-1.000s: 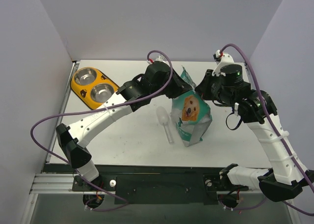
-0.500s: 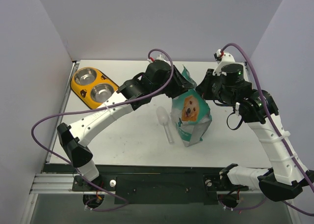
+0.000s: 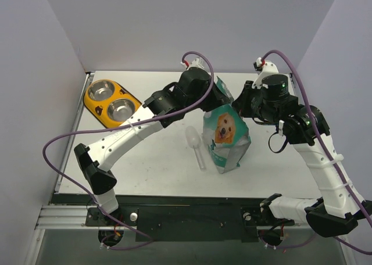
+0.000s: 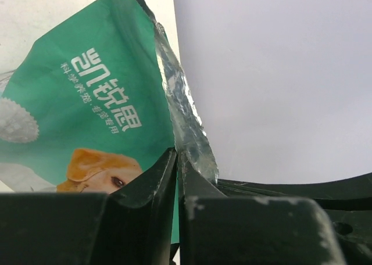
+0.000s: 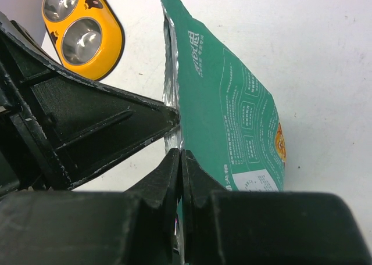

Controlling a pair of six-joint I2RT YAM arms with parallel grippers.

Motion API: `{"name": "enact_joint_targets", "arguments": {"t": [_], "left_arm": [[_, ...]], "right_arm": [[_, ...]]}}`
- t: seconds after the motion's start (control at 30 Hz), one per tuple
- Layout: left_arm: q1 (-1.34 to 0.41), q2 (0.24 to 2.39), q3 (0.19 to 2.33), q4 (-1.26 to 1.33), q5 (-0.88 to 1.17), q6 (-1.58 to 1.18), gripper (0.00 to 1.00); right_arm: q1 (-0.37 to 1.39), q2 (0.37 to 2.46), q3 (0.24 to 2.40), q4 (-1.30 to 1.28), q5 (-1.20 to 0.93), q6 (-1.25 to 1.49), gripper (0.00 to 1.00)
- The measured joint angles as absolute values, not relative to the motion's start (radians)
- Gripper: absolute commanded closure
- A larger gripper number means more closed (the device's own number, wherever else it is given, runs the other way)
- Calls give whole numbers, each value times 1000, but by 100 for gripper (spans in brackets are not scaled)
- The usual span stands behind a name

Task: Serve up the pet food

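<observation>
1. A teal-and-white pouch [image 3: 226,138] with a dog face printed on it is seen upright a little right of the centre of the top view, on the white table [image 3: 157,160].
2. The pet food itself cannot be seen in any view; only the pouch is shown.
3. The left gripper [image 3: 221,100] is placed at the upper left corner of the pouch top. In the left wrist view its fingers [image 4: 178,160] are pressed together on the silver inner edge of the pouch [image 4: 87,102], so the pouch is grasped.
4. The right gripper [image 3: 240,104] is placed at the upper right side of the pouch top. In the right wrist view its fingers [image 5: 181,160] are clenched on the edge of the pouch [image 5: 226,120].
5. The two grippers are found very close to each other, on the same top edge.
6. A clear scoop [image 3: 196,146] is laid on the table just left of the pouch.
7. A yellow feeder [image 3: 92,107] with two steel bowls is seen in the upper left of the top view, well apart from the pouch.
</observation>
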State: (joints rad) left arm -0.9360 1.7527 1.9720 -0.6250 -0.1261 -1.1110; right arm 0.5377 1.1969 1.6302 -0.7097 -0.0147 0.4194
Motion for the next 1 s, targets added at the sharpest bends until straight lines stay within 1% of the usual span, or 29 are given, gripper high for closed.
{"name": "enact_joint_targets", "arguments": {"t": [0.07, 0.3, 0.4, 0.43, 0.47, 0.53, 0.73, 0.83, 0.87, 1.0], "left_arm": [[-943, 1763, 2000, -644, -140, -1092, 100], [-955, 1823, 2138, -775, -181, -1062, 100], [-963, 1864, 2228, -850, -205, -1053, 100], [-965, 1875, 2251, -869, -210, -1050, 100], [-967, 1880, 2264, -884, -214, -1045, 100], [-968, 1881, 2273, -903, -218, -1041, 100], [-968, 1881, 2274, -908, -215, -1032, 100], [-968, 1873, 2252, -884, -205, -1028, 100], [-968, 1870, 2243, -873, -201, -1026, 100], [-967, 1866, 2232, -857, -187, -1019, 100]], "right_arm": [[541, 1200, 1639, -718, -11, 416, 100], [596, 1238, 1689, -763, 88, 362, 100], [612, 1254, 1711, -778, 119, 341, 93], [617, 1257, 1716, -784, 127, 334, 88], [618, 1261, 1722, -790, 131, 328, 86], [619, 1266, 1732, -795, 136, 316, 79], [619, 1280, 1739, -797, 134, 295, 73], [619, 1284, 1739, -798, 121, 282, 73], [619, 1287, 1739, -798, 117, 279, 77], [619, 1289, 1737, -797, 123, 272, 81]]}}
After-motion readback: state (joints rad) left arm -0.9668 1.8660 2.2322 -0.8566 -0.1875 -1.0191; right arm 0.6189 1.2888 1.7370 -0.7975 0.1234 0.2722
